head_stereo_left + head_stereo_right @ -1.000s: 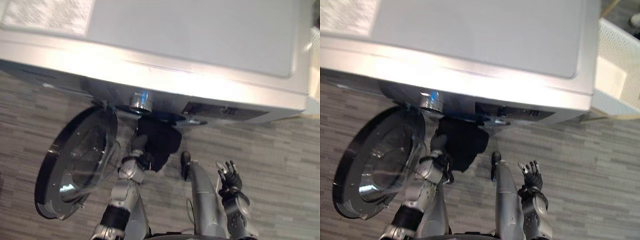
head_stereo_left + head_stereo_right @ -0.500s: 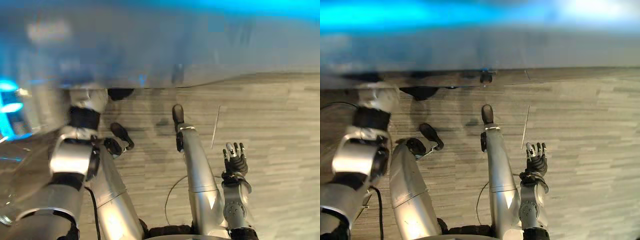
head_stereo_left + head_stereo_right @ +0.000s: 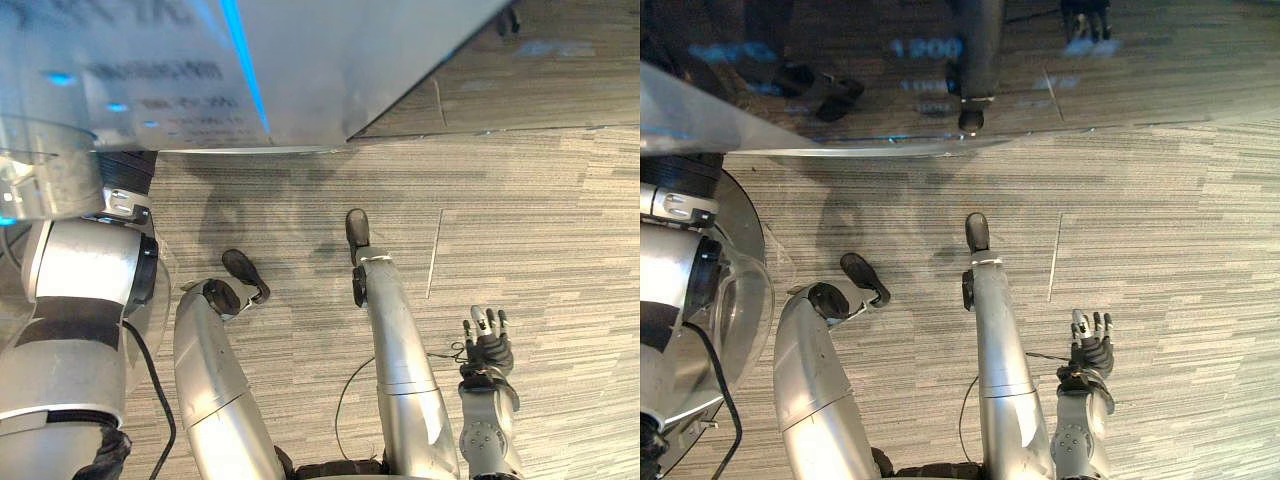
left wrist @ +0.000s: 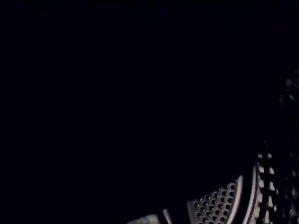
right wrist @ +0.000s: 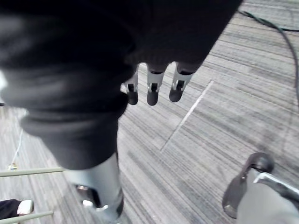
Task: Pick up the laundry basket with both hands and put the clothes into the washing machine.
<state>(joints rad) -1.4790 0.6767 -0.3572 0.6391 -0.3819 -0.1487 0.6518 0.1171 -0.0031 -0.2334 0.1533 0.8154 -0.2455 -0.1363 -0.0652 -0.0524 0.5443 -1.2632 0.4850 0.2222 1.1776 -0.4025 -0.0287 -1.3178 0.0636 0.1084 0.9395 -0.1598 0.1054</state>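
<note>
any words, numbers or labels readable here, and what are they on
Pale print lines on the front panel of the washing machine: too blurred to read.
Blue-lit figures on the same panel: too smeared to read with confidence.
No other text is legible.

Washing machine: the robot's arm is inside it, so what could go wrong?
1. The left arm reaches into the washing machine, left hand hidden. By the dark drum I can't tell if clothes are released, so they might drag out.
2. The open glass door sits beside that arm. Withdrawing could knock it.
3. A person's shoe shows on the floor past the open right hand. A swing might reach them.
</note>
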